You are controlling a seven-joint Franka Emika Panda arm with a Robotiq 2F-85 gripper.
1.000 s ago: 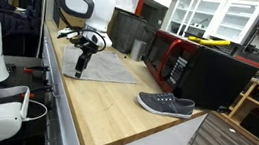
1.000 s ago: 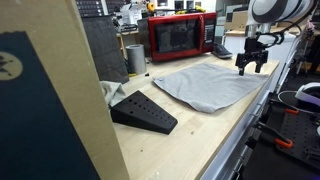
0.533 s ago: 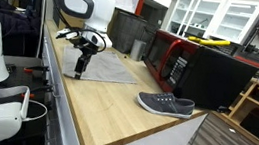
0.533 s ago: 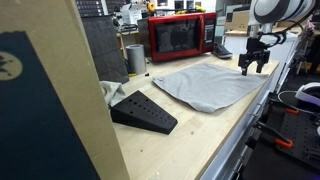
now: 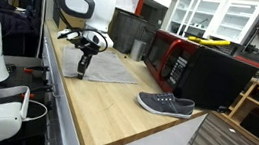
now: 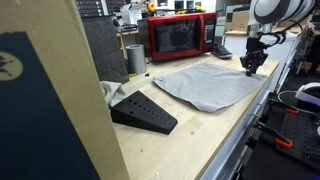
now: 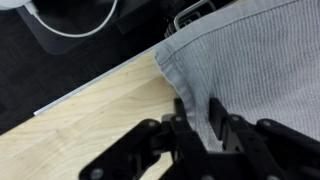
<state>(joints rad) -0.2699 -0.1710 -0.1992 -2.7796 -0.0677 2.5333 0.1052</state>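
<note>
A grey cloth [image 5: 112, 68] [image 6: 212, 85] lies flat on the wooden table [image 5: 114, 116], near its edge. My gripper [image 5: 80, 71] [image 6: 250, 70] reaches straight down onto the cloth's corner by that edge. In the wrist view the gripper [image 7: 198, 112] has its two black fingers [image 7: 216, 115] drawn in on either side of the cloth's hemmed edge [image 7: 175, 75], and a ridge of fabric is pinched between them. The rest of the cloth [image 7: 255, 55] spreads out beyond the fingers.
A dark grey shoe [image 5: 166, 105] lies further along the table. A red microwave [image 5: 174, 60] [image 6: 180, 37] stands at the table's far edge with a metal cup [image 6: 135, 58] next to it. A black wedge [image 6: 145, 112] sits near a cardboard panel [image 6: 45, 100]. The table edge [image 7: 95, 85] runs close beside the gripper.
The jaws have drawn together from wide open onto the cloth's corner. The arm itself has barely moved.
</note>
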